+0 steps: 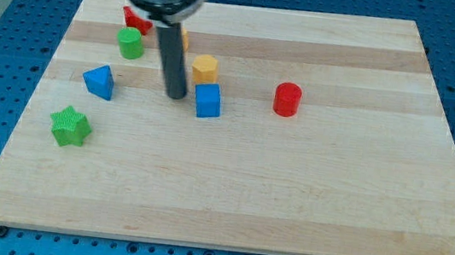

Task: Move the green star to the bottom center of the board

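The green star [70, 126] lies at the frame's left, below centre, on the wooden board [304, 205], well apart from my tip [177, 96]. I have no fingers, only a rod. The tip stands just left of the blue cube [208, 100], with the red cylinder [287, 99] farther right and the blue triangular block [100, 80] to its left.

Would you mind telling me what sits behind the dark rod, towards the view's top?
Behind the rod, a sliver of a yellow block shows on its right, and a red block on its left, above the green cylinder. The rod covers most of the yellow block, so its shape is unclear.
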Tool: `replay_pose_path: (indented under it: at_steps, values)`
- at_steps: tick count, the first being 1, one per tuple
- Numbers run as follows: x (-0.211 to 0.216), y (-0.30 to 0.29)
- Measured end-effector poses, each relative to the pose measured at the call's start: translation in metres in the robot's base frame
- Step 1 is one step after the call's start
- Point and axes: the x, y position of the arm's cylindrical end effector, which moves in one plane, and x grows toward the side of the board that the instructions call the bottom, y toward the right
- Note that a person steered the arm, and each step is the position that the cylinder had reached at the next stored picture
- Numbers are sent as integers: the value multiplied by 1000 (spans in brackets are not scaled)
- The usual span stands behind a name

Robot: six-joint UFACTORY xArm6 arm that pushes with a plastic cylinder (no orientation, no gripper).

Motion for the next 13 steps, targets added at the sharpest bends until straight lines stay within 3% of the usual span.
replay_pose_path:
  at_steps: [1,2,3,5,6,7,9,11,12,13]
  values:
    - [10,35]
    - [17,-12]
    - [77,-10]
    - [149,-111]
    - [182,-189]
    - [171,-231]
    - [79,-224]
    - [95,8]
    - [97,4]
    - [73,-55]
